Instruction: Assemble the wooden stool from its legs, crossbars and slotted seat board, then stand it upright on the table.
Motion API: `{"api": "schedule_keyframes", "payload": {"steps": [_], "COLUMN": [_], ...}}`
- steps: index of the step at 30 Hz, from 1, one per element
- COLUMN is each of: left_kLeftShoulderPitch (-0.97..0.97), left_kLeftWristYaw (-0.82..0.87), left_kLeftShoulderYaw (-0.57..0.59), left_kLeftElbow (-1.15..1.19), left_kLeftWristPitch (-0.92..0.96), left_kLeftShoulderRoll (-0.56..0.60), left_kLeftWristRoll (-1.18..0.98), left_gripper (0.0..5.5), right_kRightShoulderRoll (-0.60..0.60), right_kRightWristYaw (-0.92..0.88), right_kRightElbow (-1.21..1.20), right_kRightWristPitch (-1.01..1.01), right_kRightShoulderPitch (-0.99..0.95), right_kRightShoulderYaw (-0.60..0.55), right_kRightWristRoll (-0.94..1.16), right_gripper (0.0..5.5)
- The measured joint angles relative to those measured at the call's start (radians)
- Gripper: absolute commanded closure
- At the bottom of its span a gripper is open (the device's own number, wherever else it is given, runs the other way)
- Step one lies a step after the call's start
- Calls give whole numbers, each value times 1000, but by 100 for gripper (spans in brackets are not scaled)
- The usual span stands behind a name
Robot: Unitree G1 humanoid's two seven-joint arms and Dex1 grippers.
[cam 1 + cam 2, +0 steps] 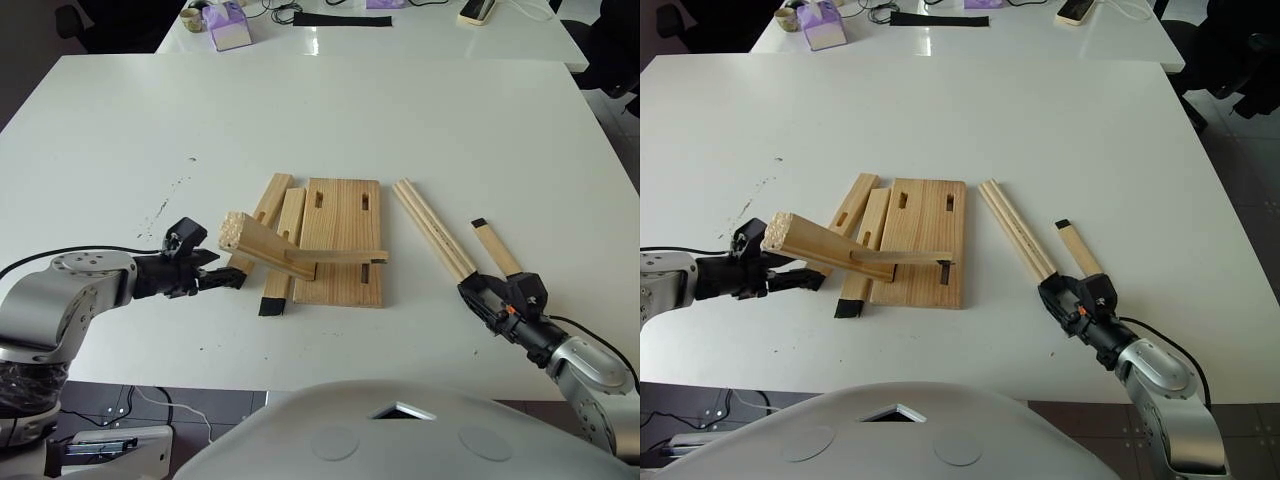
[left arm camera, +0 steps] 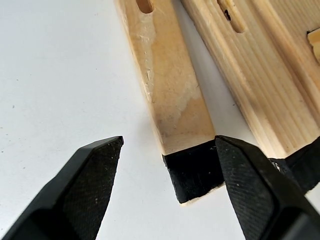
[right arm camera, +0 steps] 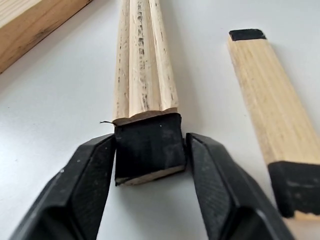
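On the white worktop, front right, the right end effector is closing on the black-capped end of the ribbed pale-wood leg, its long axis running away from it.

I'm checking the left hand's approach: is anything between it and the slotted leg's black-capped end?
Nothing visible does. The open left hand has the black cap of the slotted leg between its fingers, flat on the table.

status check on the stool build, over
Left gripper open, at black-capped end of a leg. Right gripper closing on grooved leg, flat on table. Seat board partly assembled; one leg stands upright on it, with a crossbar.
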Motion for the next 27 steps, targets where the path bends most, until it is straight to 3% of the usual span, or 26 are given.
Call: {"api": "schedule_keyframes", "payload": {"steps": [4,9,20,27], "left_kLeftShoulderPitch": [4,13,23,14], "left_kLeftWristYaw": [1,11,19,19], "left_kLeftShoulderYaw": [0,1,5,5], "left_kLeftElbow": [-6,-12,-31,-34], "left_kLeftWristPitch": [0,1,3,6], "left_kLeftShoulderRoll": [-15,-26,-35,-41], "left_kLeftWristRoll": [0,0,-3,-4], "left_gripper": [207,207,207,207], "right_kRightShoulderRoll": [-6,-60,-300,-324], "right_kRightWristYaw": [1,-49,-342,-517], "right_kRightElbow": [-24,-37,-33,-41], "right_kRightWristPitch": [0,-66,-307,-311], "right_kRightShoulderPitch": [14,9,-1,32], "right_kRightShoulderYaw": [16,40,194,304], "right_kRightWristRoll": [-13,-190,-1051,-1503], "right_gripper": [359,359,359,359]}}
